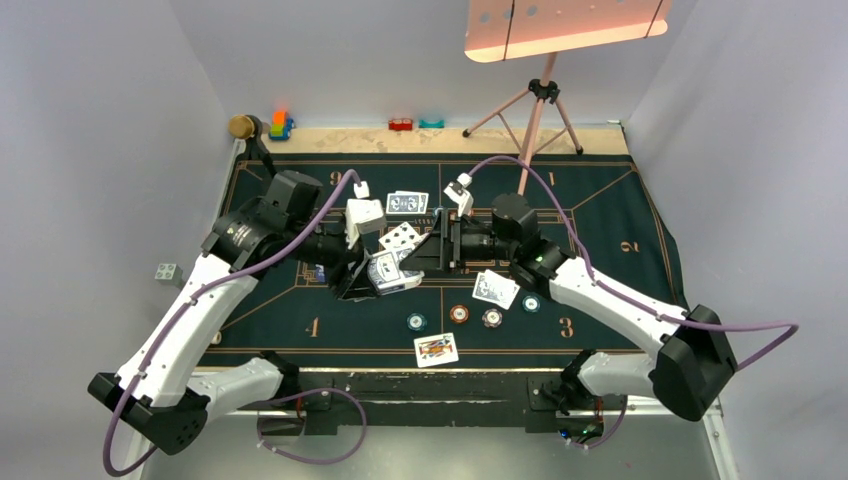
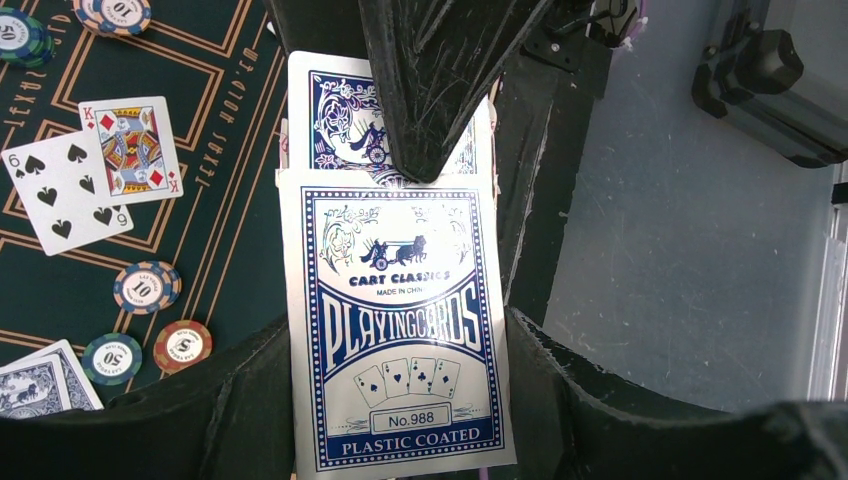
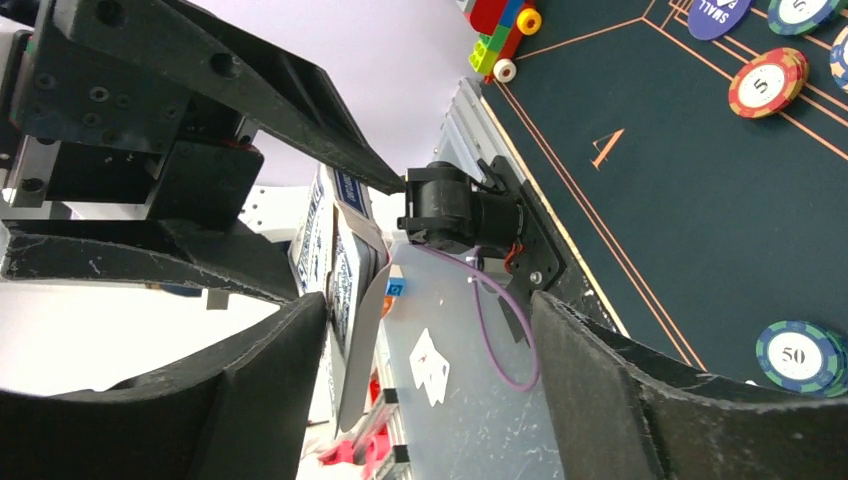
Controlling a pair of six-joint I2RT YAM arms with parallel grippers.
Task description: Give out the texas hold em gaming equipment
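My left end effector (image 2: 398, 325) clamped on card box (image 2: 400, 410), right end effector (image 3: 430, 310) apart; misaligned close could knock the box loose.

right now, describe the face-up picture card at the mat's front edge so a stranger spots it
Start at the dark green felt mat and go to the middle of its near edge. Just below the row of round chips lies a lone picture card, face up with a coloured court figure; other cards nearby show blue backs or black pips.
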